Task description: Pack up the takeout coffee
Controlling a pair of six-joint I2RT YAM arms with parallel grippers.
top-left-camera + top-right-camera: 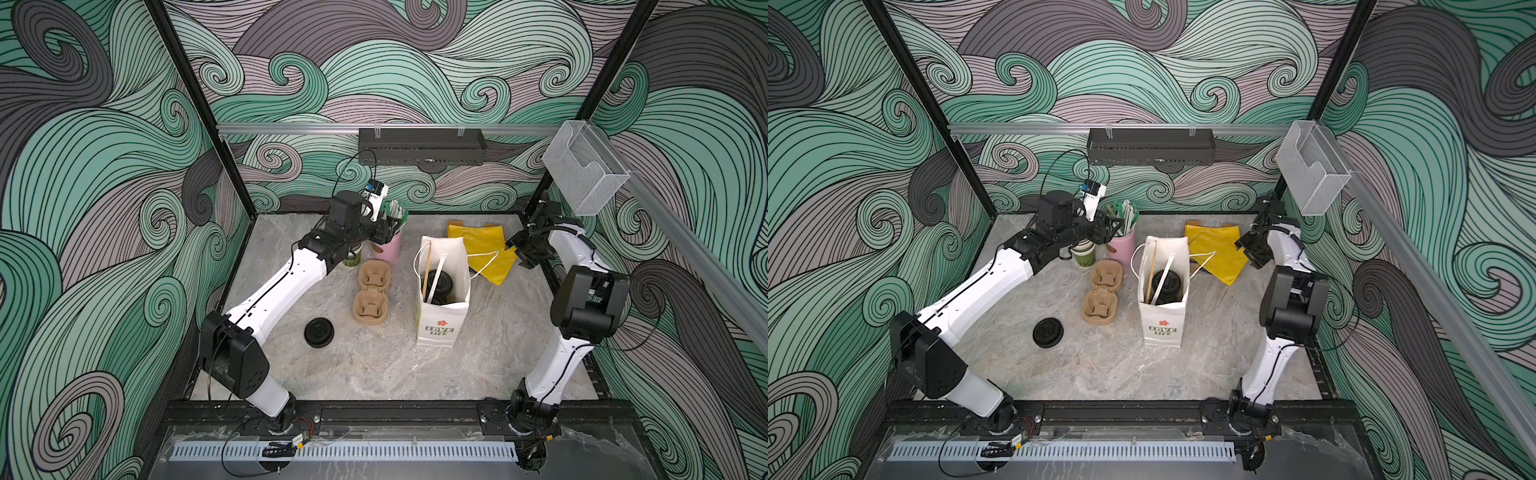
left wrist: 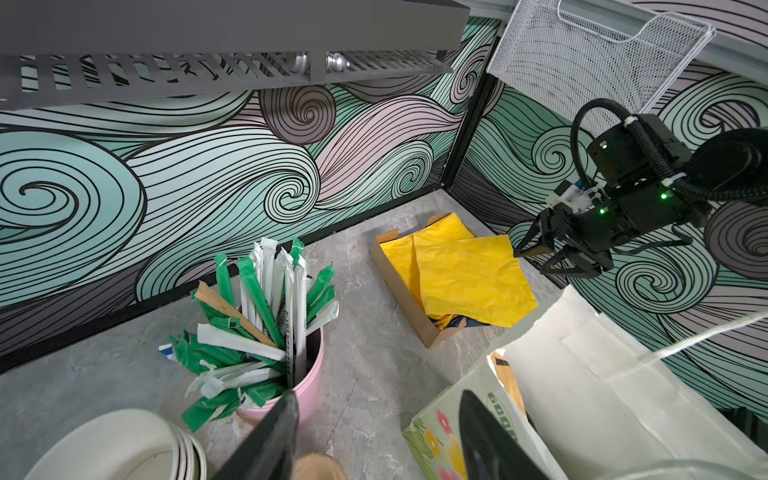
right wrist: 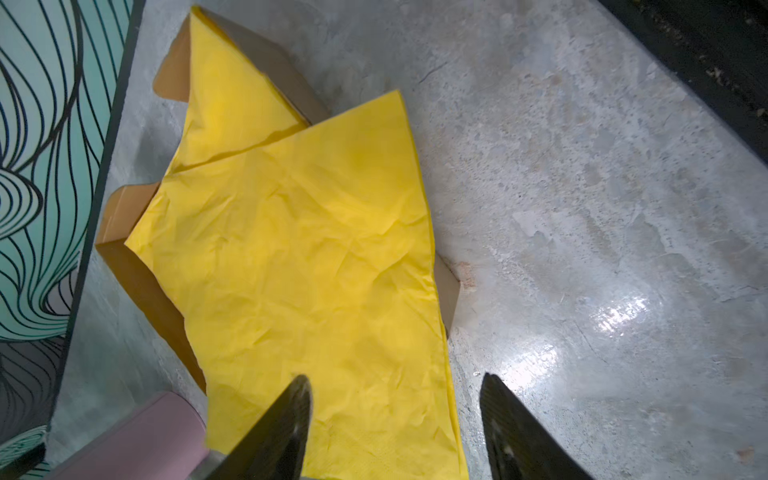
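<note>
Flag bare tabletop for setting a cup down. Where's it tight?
Widest free patch: the front strip between the black lid, the white bag and the front rail. Also free: right of the bag, toward the right arm. Tight: back left, where green cup stack, pink straw cup and pulp carriers bunch.

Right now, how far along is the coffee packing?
Done: one lidded cup sits in the white bag. In hand: nothing; left gripper and right gripper are both open, empty. Remaining: a stack of empty cups stands by the pink straw cup, a black lid loose on the table.
</note>
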